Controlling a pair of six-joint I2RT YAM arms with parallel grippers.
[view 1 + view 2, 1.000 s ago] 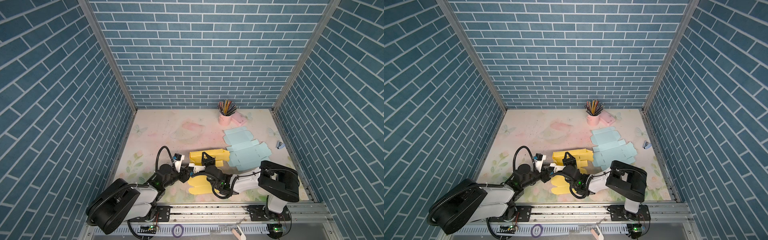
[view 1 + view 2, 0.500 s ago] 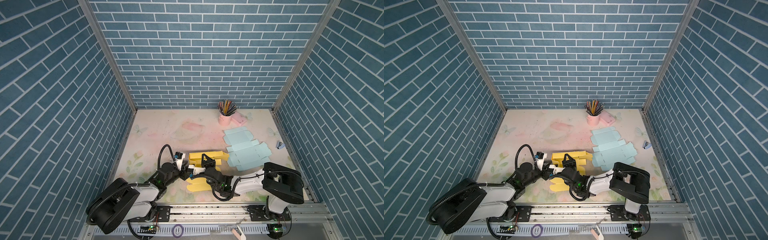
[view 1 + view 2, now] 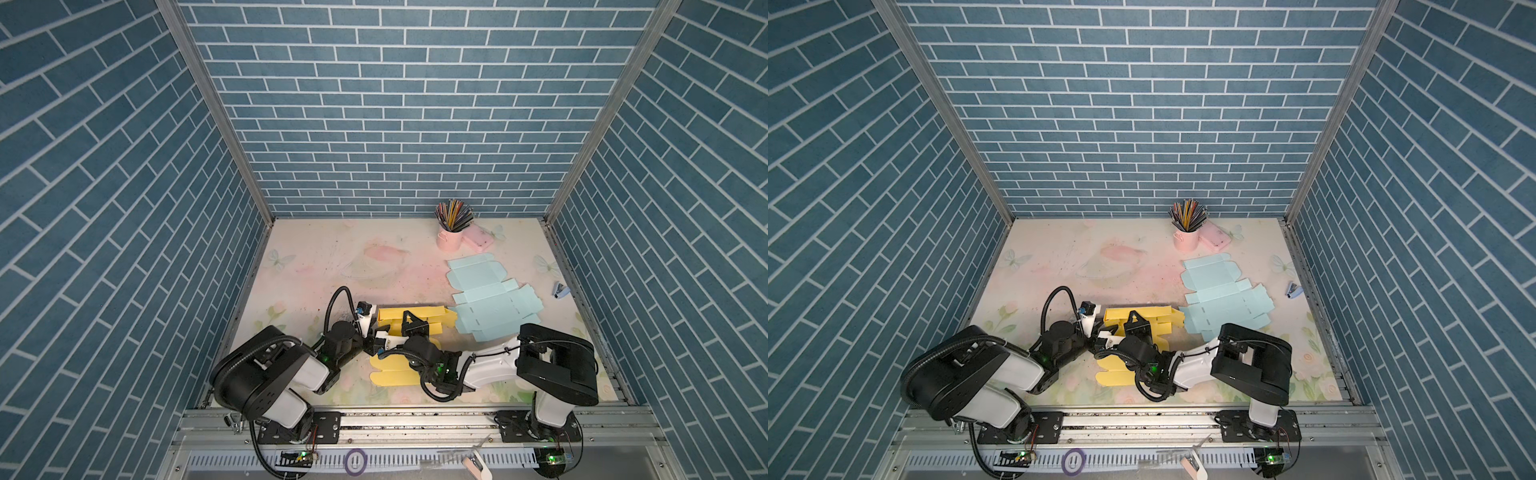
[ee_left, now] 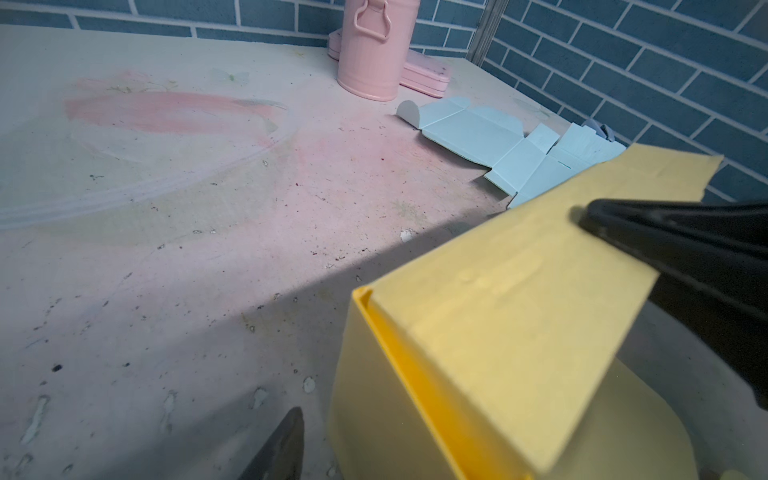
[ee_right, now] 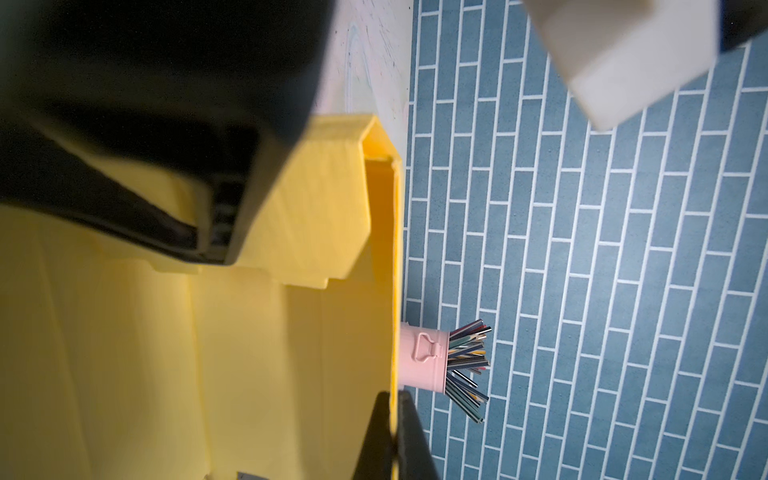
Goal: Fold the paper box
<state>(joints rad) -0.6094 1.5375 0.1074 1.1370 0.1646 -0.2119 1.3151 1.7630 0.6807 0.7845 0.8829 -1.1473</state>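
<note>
Left pincer [image 3: 377,334] edged closer; yellow box [image 3: 395,312] wall clamped inside right pincer [image 5: 392,399].

The yellow folded paper box [image 4: 498,316] is smooth matt card with crisp creased edges, and the flat light-blue paper box blank [image 3: 490,307] has the same dull card finish. The pink cylindrical cup [image 4: 370,62] looks smooth and faintly glossy, while the pale floral-printed surface [image 4: 166,291] is matt, scuffed and speckled.

Pink pencil cup [image 3: 449,240], pink case [image 3: 478,240] just beside — small blue item [image 3: 560,289] apart
</note>
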